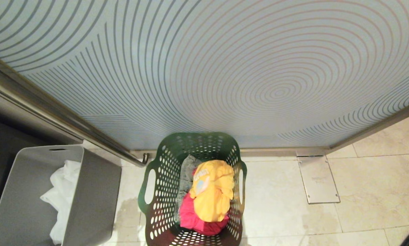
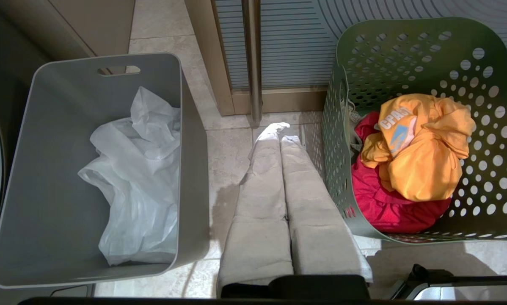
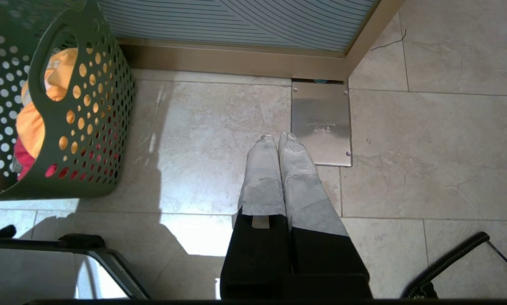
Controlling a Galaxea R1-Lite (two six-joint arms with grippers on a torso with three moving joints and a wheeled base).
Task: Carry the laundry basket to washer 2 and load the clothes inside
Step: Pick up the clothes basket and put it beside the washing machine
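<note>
Beige tile floor (image 1: 286, 212) — green laundry basket (image 1: 167, 160) against frosted glass door (image 1: 225, 68).

Green laundry basket (image 1: 163, 177) is looking like matt moulded plastic, perforated with round holes. Inside, yellow shirt (image 1: 213, 189) and red garment (image 1: 194, 215) are showing as soft crumpled cloth, with a grey knit piece (image 1: 185, 174) beside them. Grey bin (image 1: 27, 191) is reading as smooth matt plastic; white bag (image 2: 139, 169) in it is looking like thin crinkled plastic film. Floor tiles (image 3: 427, 148) are looking like polished stone, slightly glossy. Floor plate (image 3: 321, 123) is showing brushed metal. Door panel (image 1: 225, 68) is looking like frosted glass with printed lines, framed in satin metal. Left gripper (image 2: 279, 131) and right gripper (image 3: 276, 140) fingers are wearing rough grey cloth-like wrapping.
</note>
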